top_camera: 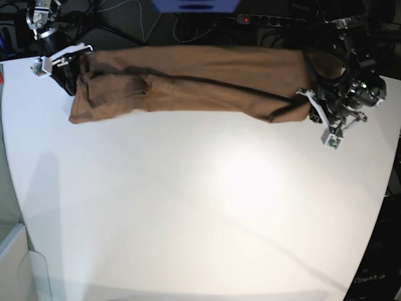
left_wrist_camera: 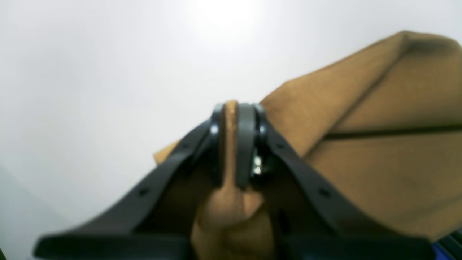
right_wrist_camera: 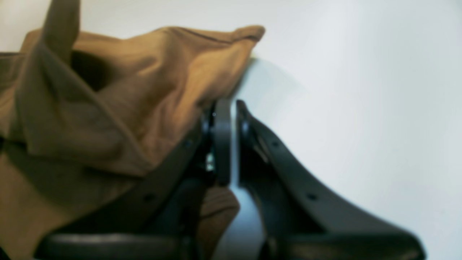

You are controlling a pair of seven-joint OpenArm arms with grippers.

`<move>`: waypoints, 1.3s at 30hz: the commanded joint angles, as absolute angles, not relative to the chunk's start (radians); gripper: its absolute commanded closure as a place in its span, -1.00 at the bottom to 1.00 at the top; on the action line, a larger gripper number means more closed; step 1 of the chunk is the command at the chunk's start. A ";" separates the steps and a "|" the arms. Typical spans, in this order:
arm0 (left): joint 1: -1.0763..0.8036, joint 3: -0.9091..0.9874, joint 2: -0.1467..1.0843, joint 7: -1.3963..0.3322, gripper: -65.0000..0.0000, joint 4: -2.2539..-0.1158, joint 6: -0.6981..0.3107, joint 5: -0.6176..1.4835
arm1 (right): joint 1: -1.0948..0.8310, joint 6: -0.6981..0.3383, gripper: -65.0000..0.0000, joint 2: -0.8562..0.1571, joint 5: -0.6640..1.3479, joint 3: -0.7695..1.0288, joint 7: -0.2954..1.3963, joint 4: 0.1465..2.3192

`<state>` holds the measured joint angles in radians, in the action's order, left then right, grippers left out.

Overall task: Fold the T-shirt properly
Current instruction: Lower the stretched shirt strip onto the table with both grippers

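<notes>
In the left wrist view the left gripper (left_wrist_camera: 234,144) is clamped on a fold of the T-shirt (left_wrist_camera: 379,144), which spreads off to its right. In the right wrist view the right gripper (right_wrist_camera: 229,141) is closed at the cloth's edge, the shirt bunched to its left; whether it pinches fabric cannot be told. In the base view the shirt stretches lengthwise between both grippers along the far edge of the surface (top_camera: 200,213).

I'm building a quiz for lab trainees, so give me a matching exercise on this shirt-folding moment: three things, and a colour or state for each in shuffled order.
Things:
1. T-shirt
2. left gripper
3. table

Descriptions:
A. white, bare across the near half
B. tan-brown, stretched in a long band along the far edge
C. black jaws pinching a fold of cloth

Pairs: 1-B, 2-C, 3-A
</notes>
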<state>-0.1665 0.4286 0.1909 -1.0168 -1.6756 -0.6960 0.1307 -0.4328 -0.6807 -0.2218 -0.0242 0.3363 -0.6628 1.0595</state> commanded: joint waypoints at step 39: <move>-0.090 0.506 0.211 -1.096 0.50 -1.699 -0.698 0.245 | -0.423 -0.676 0.92 -0.232 -0.048 0.469 -0.619 1.073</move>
<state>-0.0948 0.5003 0.1947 -1.1114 -1.6787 -0.6998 0.2333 -0.4129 -0.6758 -0.2188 -0.0505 0.4610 -0.6147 1.0630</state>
